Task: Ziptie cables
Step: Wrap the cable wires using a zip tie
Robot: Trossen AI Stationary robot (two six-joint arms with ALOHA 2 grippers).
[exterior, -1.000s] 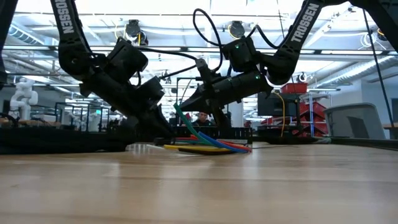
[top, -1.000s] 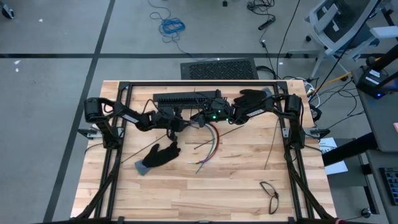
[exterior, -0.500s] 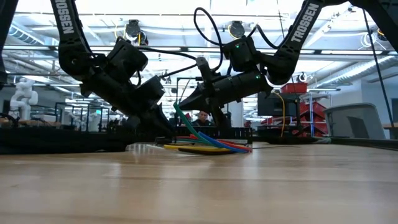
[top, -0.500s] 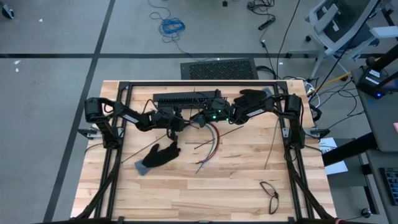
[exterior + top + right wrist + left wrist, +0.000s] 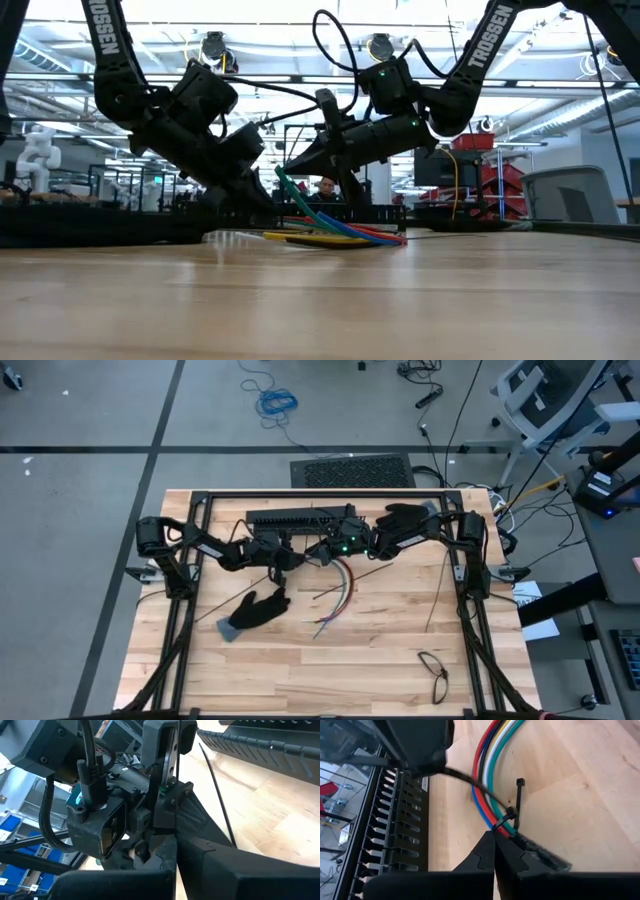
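The cables (image 5: 341,582) form a bundle of red, blue, black, white, yellow and green wires (image 5: 492,765). It curves across the wood toward the near edge, and its far end rises off the table (image 5: 300,205). A black zip tie (image 5: 512,815) loops around the bundle, with its head (image 5: 520,782) sticking up. My left gripper (image 5: 493,834) (image 5: 293,559) is shut at the bundle, right beside that loop. My right gripper (image 5: 175,840) (image 5: 318,552) faces it from the table's right and is shut on the zip tie's tail. My left gripper meets the cable bundle near its far end (image 5: 504,827), just beside the zip tie loop, coming slanting down from the table's left. Its fingers are shut with no wires between them. That end is lifted, and the rest of the bundle rests on the table. My right gripper pinches the zip tie's tail (image 5: 465,780) between its shut fingers, coming slanting down from the table's right. The tail runs in a slight curve from the fingers to the loop on the bundle. In its own wrist view the fingers cover the contact.
A long black slotted bar (image 5: 300,518) lies just beyond both grippers. A black glove (image 5: 255,610) rests left of the cables. Thin black strips (image 5: 436,588) and glasses (image 5: 434,672) lie toward the right and near side. Bare wood fills the near half.
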